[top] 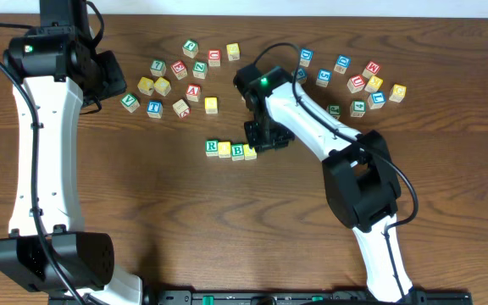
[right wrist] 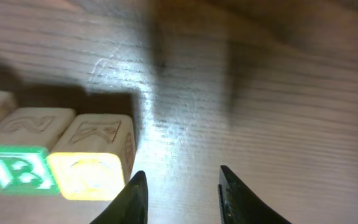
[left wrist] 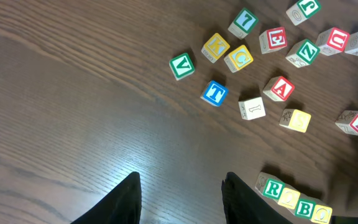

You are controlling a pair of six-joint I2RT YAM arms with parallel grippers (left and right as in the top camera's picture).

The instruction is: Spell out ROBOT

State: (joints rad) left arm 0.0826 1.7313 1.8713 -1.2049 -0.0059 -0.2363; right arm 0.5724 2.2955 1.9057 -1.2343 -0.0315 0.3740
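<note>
A row of cubes lies mid-table: green-framed R (top: 212, 146), a yellow cube (top: 224, 149), green-framed B (top: 237, 152) and a second yellow cube (top: 250, 153). My right gripper (top: 265, 140) hovers just right of that last yellow cube (right wrist: 86, 174), beside the B (right wrist: 17, 171). Its jaws stand open around bare wood, the left finger close to the cube's side. The blue-framed T (top: 154, 108) sits in the left cluster, face up (left wrist: 214, 93). My left gripper (left wrist: 180, 186) is open over bare table, left of the R (left wrist: 272, 188), holding nothing.
Loose letter cubes lie scattered behind the row: a left cluster with a green V (left wrist: 182, 65) and a red A (left wrist: 280, 88), and a right cluster (top: 363, 85) beyond the right arm. Bare wood stretches in front of the row.
</note>
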